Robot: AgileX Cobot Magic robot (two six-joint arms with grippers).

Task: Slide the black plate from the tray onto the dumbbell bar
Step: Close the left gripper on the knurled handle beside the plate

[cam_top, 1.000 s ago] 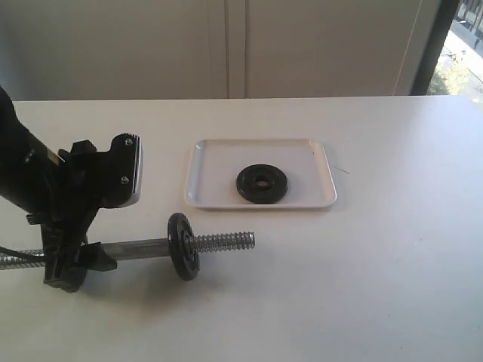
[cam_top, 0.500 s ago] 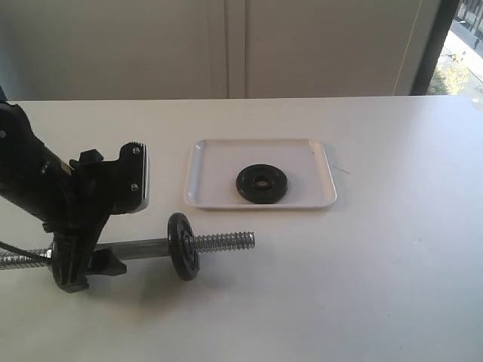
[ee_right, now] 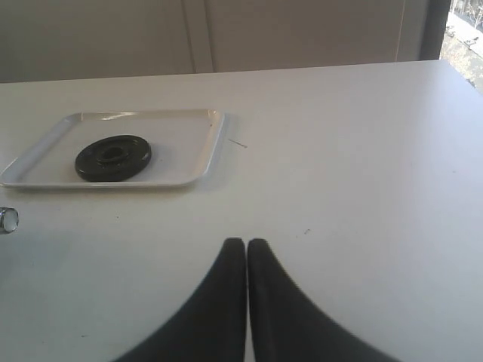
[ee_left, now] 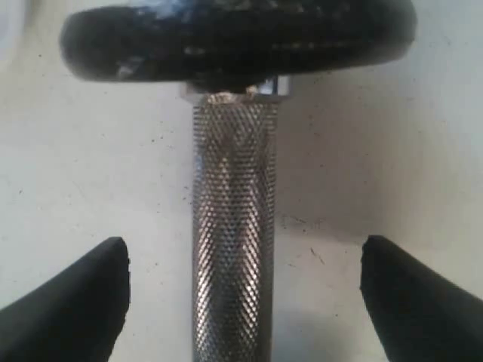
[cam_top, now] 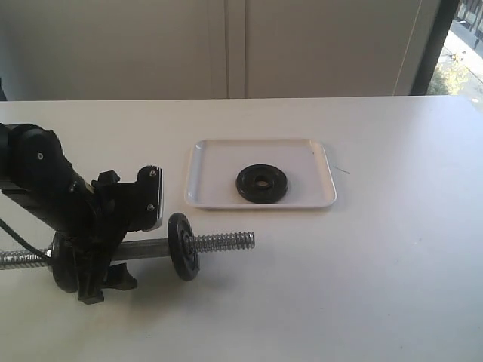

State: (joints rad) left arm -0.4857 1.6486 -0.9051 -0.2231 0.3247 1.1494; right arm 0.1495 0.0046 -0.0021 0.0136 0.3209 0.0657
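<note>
- Left pincer (cam_top: 124,245) is spread as wide as it goes, one finger either side of the knurled middle of the dumbbell bar (cam_top: 223,242), and it has hold of nothing. The right pincer (ee_right: 247,302) is pressed fully closed and empty above the bare desk (cam_top: 377,264). It is out of the exterior view.
- The dumbbell bar lies along the desk's front-left part, its free threaded end pointing toward the middle. It looks like solid steel: heavy, rigid and apt to roll. The knurling (ee_left: 232,226) is the sure place to clamp it.
- The tray (cam_top: 219,151) sits about mid-desk, just beyond the bar's free end. It is probably light plastic, so it could skid if the plate is dragged against its rim.
- The black plate (cam_top: 261,184) lies flat at the front of the tray, up against the front rim. It looks like dense, hard iron and is likely slick to the fingers. I would pinch it across the raised rim, or between the rim and the centre hole, then tip it upright to thread it on.
- A mounted plate (cam_top: 181,246) already stands on the bar, inboard of the bare thread.
- Hidden: the left arm covers the bar's far half, and a dark round shape behind it may be another plate, but I cannot tell. In the left wrist view the mounted plate is cut off at the top.
</note>
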